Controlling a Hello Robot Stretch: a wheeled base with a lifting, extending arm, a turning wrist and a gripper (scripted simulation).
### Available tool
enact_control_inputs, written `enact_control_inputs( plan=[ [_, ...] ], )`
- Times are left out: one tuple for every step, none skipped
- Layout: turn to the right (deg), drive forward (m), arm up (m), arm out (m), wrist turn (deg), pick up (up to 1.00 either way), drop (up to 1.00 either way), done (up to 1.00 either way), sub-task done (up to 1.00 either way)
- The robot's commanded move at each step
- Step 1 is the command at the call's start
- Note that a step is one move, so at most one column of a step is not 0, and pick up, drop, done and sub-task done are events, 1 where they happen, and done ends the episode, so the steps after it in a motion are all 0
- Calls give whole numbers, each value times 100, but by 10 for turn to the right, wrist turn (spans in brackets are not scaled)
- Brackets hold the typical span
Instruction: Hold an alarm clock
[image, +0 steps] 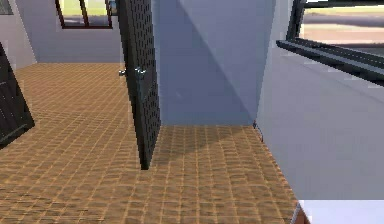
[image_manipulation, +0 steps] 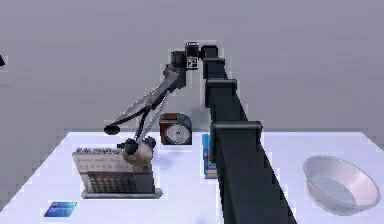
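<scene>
A small brown alarm clock (image_manipulation: 175, 130) with a white dial stands upright near the back of the white table (image_manipulation: 270, 150). My gripper (image_manipulation: 118, 128) reaches down and to the left from the arm's far end, and its thin fingers end just left of the clock, above the table's back edge. A small pale rounded thing (image_manipulation: 139, 150) sits right below the fingers, so I cannot tell whether the gripper holds anything. The dark arm bar (image_manipulation: 235, 150) crosses the table just right of the clock.
On the table are a grey box with a building print (image_manipulation: 112, 172), a blue book (image_manipulation: 207, 155) by the arm, a blue card (image_manipulation: 60, 209) and a silver metal bowl (image_manipulation: 340, 180). Ahead, a dark door (image: 140, 75) stands open over wood floor (image: 90, 150). The table's corner (image: 340, 212) shows at lower right.
</scene>
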Motion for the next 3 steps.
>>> enact_control_inputs(
  plan=[
    [0, 0, 0, 0, 450, 0, 0, 0, 0],
    [0, 0, 0, 0, 450, 0, 0, 0, 0],
    [0, 0, 0, 0, 360, 0, 0, 0, 0]
  ],
)
